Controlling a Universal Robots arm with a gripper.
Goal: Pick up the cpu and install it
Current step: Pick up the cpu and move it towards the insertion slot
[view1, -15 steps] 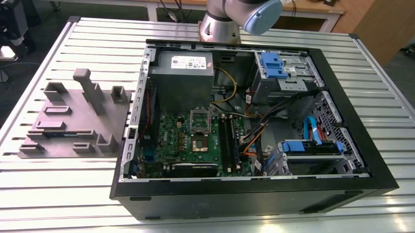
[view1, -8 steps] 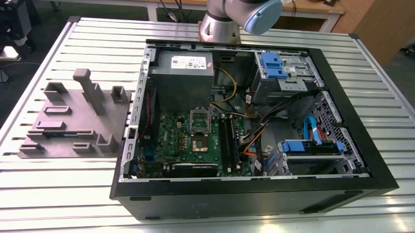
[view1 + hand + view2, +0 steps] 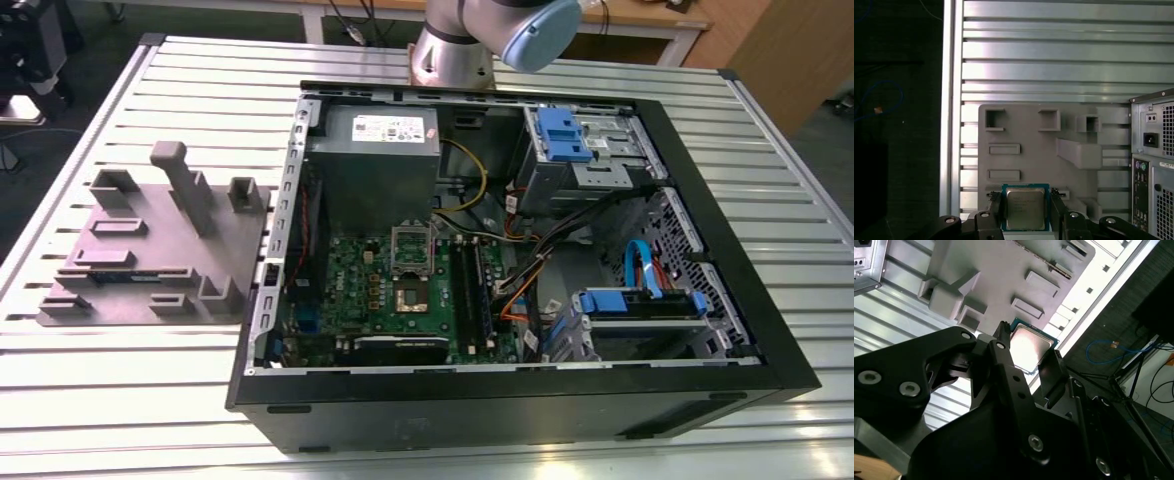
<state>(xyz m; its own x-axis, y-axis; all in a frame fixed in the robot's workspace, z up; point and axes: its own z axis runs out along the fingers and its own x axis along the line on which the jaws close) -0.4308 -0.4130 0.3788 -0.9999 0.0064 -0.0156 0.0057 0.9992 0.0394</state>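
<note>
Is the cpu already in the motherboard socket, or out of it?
Out. In both wrist views the cpu sits between the fingers of the claw, above the grey tray; the exterior view's socket looks empty.

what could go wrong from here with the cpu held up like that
1. The small square silver-topped cpu looks pinched only by its thin edges between the black fingers of the gripper, above the grey moulded tray; it might slip or tilt.
2. The open socket on the green motherboard sits deep in the black computer case, with long black memory sticks and orange cables close by; the fingers might snag there.
</note>
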